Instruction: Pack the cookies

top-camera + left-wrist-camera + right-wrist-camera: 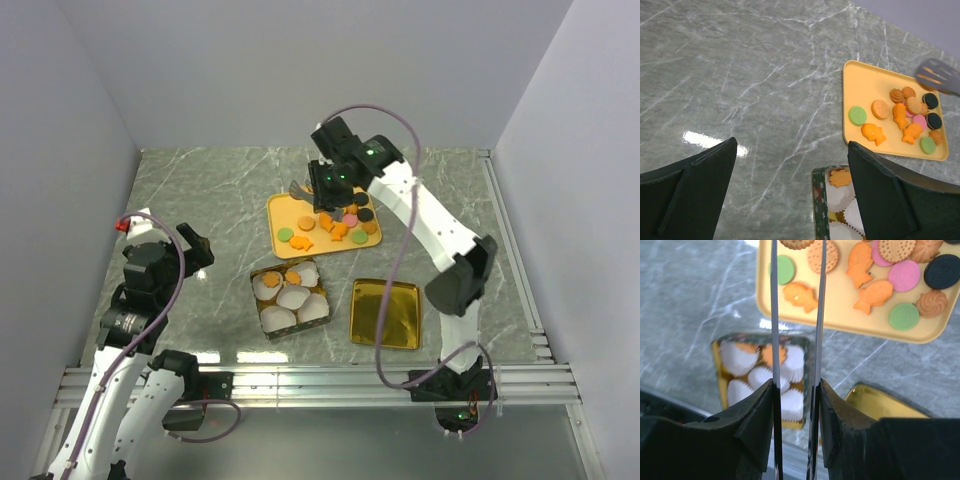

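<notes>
The cookies (pixel 335 225) lie in a loose heap on a yellow tray (pixel 285 210): orange rounds and fish shapes, plus pink, green and black ones (pixel 875 292) (pixel 905 112). An open tin (pixel 290 298) lined with white paper cups holds two orange cookies (pixel 772 354) (pixel 840 177). My right gripper (pixel 325 185) (pixel 796 385) is shut on metal tongs (pixel 774 315), whose blades reach over the tray's left part. I cannot tell whether a tan round cookie (pixel 810 255) at their tips is pinched. My left gripper (pixel 195 245) (pixel 792 150) hangs open and empty above the table, left of the tin (pixel 821 200).
A gold tin lid (pixel 385 312) (pixel 875 402) lies right of the tin. White walls enclose the marble table on three sides, and a metal rail (pixel 320 380) runs along the near edge.
</notes>
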`<act>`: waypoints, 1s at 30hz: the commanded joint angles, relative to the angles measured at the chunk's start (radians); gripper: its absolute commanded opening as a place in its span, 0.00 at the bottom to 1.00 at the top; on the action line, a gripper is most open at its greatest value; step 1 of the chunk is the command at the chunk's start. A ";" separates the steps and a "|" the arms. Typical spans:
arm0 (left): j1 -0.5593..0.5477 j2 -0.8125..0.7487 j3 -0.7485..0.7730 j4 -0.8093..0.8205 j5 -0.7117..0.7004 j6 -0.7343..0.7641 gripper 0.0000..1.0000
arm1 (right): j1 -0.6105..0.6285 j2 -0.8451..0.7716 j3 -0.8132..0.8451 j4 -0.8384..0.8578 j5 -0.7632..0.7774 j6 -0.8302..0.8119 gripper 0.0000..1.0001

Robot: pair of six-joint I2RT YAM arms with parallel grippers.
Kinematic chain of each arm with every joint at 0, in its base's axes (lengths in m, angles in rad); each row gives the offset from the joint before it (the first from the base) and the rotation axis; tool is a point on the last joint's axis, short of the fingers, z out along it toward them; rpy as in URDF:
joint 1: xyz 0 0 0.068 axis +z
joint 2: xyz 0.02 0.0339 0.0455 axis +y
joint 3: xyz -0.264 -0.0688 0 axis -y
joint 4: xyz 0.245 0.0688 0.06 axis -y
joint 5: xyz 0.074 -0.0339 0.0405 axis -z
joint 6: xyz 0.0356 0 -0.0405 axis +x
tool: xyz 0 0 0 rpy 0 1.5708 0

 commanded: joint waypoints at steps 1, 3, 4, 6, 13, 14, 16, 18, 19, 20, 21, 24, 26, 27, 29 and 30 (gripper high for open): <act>-0.002 0.016 0.001 0.018 -0.039 0.012 0.99 | 0.016 -0.155 -0.071 0.030 -0.055 0.001 0.35; -0.002 0.023 0.002 0.016 -0.054 0.012 1.00 | 0.037 -0.205 -0.148 0.033 -0.081 0.000 0.35; -0.002 0.023 0.004 0.012 -0.066 0.004 0.99 | 0.049 -0.250 -0.170 0.030 -0.086 -0.002 0.34; -0.002 0.017 0.005 0.005 -0.085 -0.013 0.99 | 0.080 -0.312 -0.234 0.018 -0.091 -0.006 0.34; -0.002 0.020 -0.009 0.028 0.009 0.009 0.99 | 0.180 -0.503 -0.459 0.024 -0.106 0.006 0.34; -0.002 0.017 -0.010 0.031 0.018 0.016 0.99 | 0.191 -0.520 -0.511 0.029 -0.109 0.011 0.34; -0.002 0.016 -0.013 0.036 0.027 0.021 1.00 | 0.218 -0.558 -0.555 0.036 -0.114 0.015 0.34; -0.002 0.017 -0.010 0.035 0.023 0.018 0.99 | 0.233 -0.575 -0.593 0.039 -0.115 0.015 0.34; -0.002 0.014 -0.012 0.032 0.023 0.012 0.99 | 0.250 -0.577 -0.607 0.039 -0.118 0.015 0.34; -0.002 0.014 -0.012 0.033 0.027 0.009 1.00 | 0.255 -0.578 -0.613 0.042 -0.123 0.014 0.34; -0.002 0.014 -0.010 0.033 0.030 0.006 0.99 | 0.263 -0.577 -0.618 0.043 -0.123 0.015 0.34; -0.002 0.014 -0.007 0.030 0.036 -0.007 1.00 | 0.281 -0.561 -0.636 0.047 -0.129 0.008 0.34; -0.002 0.020 -0.006 0.024 0.032 -0.013 0.99 | 0.292 -0.552 -0.653 0.053 -0.129 0.000 0.34; -0.002 0.022 -0.004 0.022 0.032 -0.013 0.99 | 0.296 -0.540 -0.658 0.058 -0.130 -0.003 0.34; -0.002 0.023 -0.004 0.022 0.033 -0.014 0.99 | 0.309 -0.529 -0.665 0.062 -0.135 -0.006 0.34; -0.002 0.023 -0.003 0.022 0.033 -0.014 0.99 | 0.312 -0.520 -0.667 0.067 -0.137 -0.005 0.34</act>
